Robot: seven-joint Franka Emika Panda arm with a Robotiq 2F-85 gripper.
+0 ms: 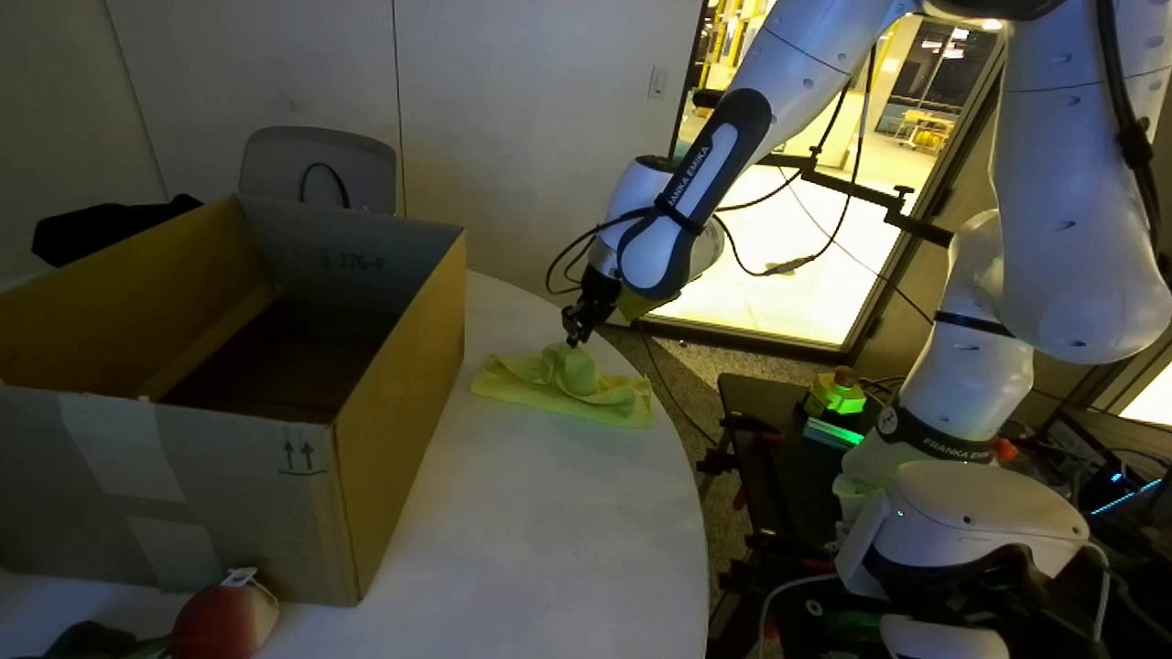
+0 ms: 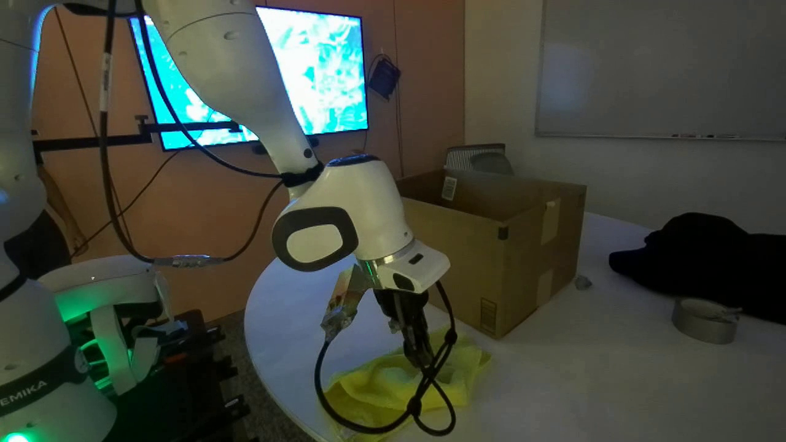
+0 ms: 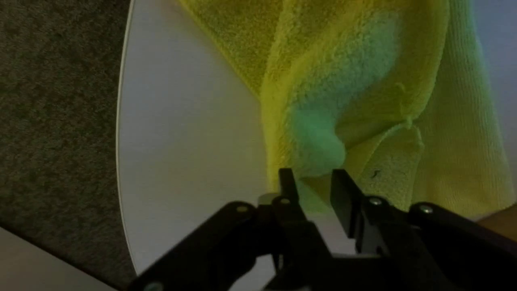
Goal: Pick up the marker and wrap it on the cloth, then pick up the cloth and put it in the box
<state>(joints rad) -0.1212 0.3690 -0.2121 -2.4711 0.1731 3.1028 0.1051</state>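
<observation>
A crumpled yellow-green cloth (image 1: 615, 408) lies on the white table near its edge, with a fold raised in its middle. It also shows in an exterior view (image 2: 368, 393) and the wrist view (image 3: 343, 81). My gripper (image 1: 575, 337) points down at the raised fold. In the wrist view the fingertips (image 3: 312, 173) are a short gap apart, with the fold at or just beyond the tips and nothing clearly held. Whether they touch the cloth I cannot tell. The marker does not show; it is out of view or hidden. The open cardboard box (image 1: 394, 412) stands beside the cloth, also in an exterior view (image 2: 454, 264).
The round table's edge (image 3: 120, 141) runs close by the cloth. A red, rounded object (image 1: 224, 618) lies near the box. A grey tape roll (image 2: 705, 320) and a black garment (image 2: 706, 264) lie beyond the box. A cable loop (image 2: 414, 405) hangs beside the gripper.
</observation>
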